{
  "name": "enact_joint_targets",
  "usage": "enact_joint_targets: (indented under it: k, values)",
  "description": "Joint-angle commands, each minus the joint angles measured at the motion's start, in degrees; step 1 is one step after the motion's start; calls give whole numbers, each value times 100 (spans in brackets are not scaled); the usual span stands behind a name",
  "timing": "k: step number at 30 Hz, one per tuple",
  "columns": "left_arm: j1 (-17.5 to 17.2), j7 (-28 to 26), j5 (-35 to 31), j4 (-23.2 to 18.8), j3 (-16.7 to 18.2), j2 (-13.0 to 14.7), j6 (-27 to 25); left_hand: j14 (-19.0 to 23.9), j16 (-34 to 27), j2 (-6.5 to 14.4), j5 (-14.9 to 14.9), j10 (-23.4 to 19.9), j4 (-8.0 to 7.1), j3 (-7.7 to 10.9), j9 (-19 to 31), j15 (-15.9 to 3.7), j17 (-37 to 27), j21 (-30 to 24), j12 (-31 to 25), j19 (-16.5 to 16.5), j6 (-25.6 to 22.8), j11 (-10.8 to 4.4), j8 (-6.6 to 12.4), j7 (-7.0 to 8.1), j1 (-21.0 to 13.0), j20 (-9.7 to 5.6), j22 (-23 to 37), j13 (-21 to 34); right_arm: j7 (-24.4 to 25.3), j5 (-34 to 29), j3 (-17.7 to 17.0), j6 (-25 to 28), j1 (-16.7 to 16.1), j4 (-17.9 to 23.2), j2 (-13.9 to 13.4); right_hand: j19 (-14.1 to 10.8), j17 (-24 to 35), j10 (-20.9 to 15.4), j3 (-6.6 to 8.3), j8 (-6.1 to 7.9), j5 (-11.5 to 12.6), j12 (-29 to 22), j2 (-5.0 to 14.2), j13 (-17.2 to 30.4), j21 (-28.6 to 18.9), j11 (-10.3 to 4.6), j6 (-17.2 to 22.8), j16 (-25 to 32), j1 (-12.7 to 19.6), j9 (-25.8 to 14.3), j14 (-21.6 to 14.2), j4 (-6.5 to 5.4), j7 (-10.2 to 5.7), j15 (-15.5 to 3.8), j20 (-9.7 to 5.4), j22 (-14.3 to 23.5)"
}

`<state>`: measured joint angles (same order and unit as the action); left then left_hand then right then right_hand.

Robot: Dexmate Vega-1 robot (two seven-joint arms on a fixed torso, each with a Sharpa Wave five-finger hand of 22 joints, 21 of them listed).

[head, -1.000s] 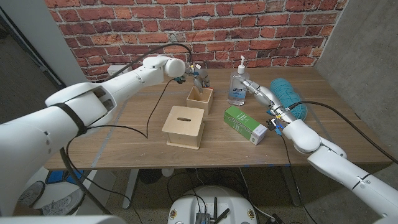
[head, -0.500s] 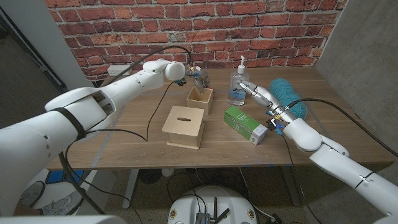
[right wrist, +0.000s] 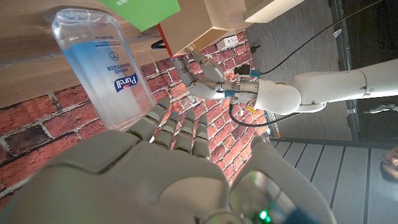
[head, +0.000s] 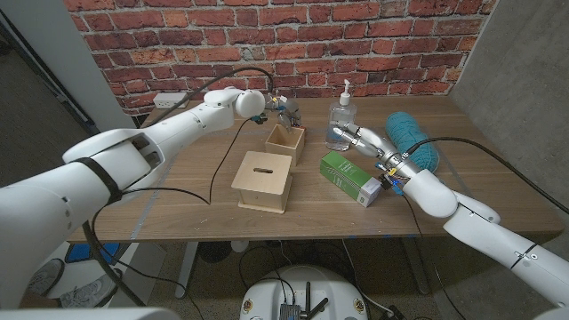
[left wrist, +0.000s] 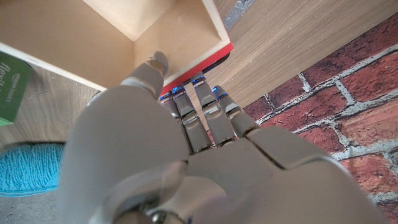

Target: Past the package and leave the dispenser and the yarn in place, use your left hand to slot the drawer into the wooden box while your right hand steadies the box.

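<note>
Right hand has reached the dispenser, fingers apparently open; left hand's grip unclear.

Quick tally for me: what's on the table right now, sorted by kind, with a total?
Wooden pieces: 2, the drawer and the wooden box
Bottles: 1, the dispenser
Cartons: 1, the green package
Yarn: 1, the teal yarn
Outlet boxes: 1, the white one at the back left
Total: 6
</note>
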<state>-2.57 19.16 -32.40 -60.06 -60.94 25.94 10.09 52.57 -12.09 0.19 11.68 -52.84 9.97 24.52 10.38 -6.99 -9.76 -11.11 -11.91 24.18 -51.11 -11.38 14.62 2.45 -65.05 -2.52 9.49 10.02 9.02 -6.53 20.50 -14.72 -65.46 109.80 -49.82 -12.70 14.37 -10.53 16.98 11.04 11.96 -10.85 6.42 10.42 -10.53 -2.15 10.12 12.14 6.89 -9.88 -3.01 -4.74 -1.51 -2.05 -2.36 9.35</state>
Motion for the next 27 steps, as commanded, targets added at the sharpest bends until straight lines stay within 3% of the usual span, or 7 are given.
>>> enact_joint_targets:
  k: [1, 5, 17, 27]
  values:
    - [-77, -138, -89, -63, 17, 18, -72, 361, 1, 91, 14, -320, 15, 65, 30, -684, -17, -37, -48, 171, -276, -9, -3, 38, -187, -893, 13, 28, 90, -423, 31, 119, -21, 112, -84, -70, -3, -21, 70, 8, 4, -25, 108, 8, -35, -26, 27, 21, -15, -17, -51, 0, -12, -257, -232, 13]
    - [-90, -202, -122, -52, 15, 9, -92, 719, -47, 185, -5, -637, 6, 7, 10, -693, -48, -20, -54, 291, -513, -9, -44, 73, -295, -897, 14, 43, 129, -471, 23, 141, -34, 127, -77, -77, -5, -24, 77, 7, 1, -23, 109, 8, -35, -32, 35, 22, -18, -17, -55, 1, -15, -272, -238, 13]
    - [-90, -242, -151, -29, -2, -15, -138, 1120, -99, 324, -15, -1056, -1, -140, 33, -699, -79, -14, -67, 462, -900, -12, -51, 51, -424, -903, 20, 78, 115, -490, 11, 150, -33, 141, -95, -94, -16, -41, 106, 13, -5, -24, 113, 9, -35, -33, 75, 27, -13, -18, -81, 16, -11, -260, -235, 13]
    - [-178, -75, -192, -507, 112, 169, -516, 1210, -109, 330, -18, -1139, 4, -189, 40, -701, -81, -20, -70, 514, -985, -11, -49, 49, -452, -904, 23, 87, -10, -620, 23, 45, 13, 175, -230, -103, -17, -42, 114, 11, -13, -20, 109, 9, -34, -31, 90, 28, -22, -19, -80, 19, -15, -253, -232, 13]
